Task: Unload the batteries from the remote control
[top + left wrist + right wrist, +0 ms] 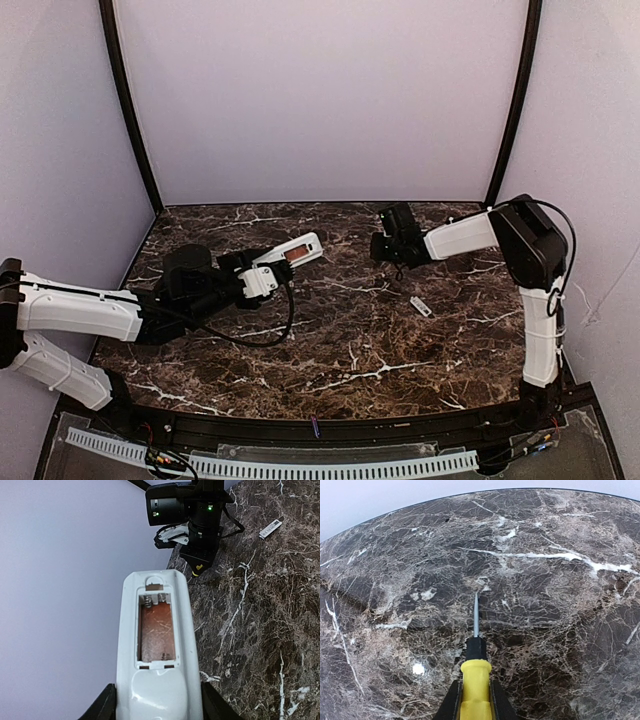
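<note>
- Your left hand [159,707] pinches one end of the remote [157,630] and holds it up off the surface [260,630].
- The remote's open hollow shows a bare red floor and springs.
- Your right hand [476,706] pinches a yellow screwdriver [475,680], well apart from the remote.
- A grey cover [421,306] lies near that hand.
- A tiny purple stick [315,427] lies at the near edge. It is too small to tell what it is.

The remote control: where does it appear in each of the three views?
Top external: the remote control is left of centre, compartment facing up.
Left wrist: remote control at bottom centre, filling the lower half.
Right wrist: not in it; only the screwdriver and the table.
Shared landmark: the small grey cover, in the top and left wrist views.
</note>
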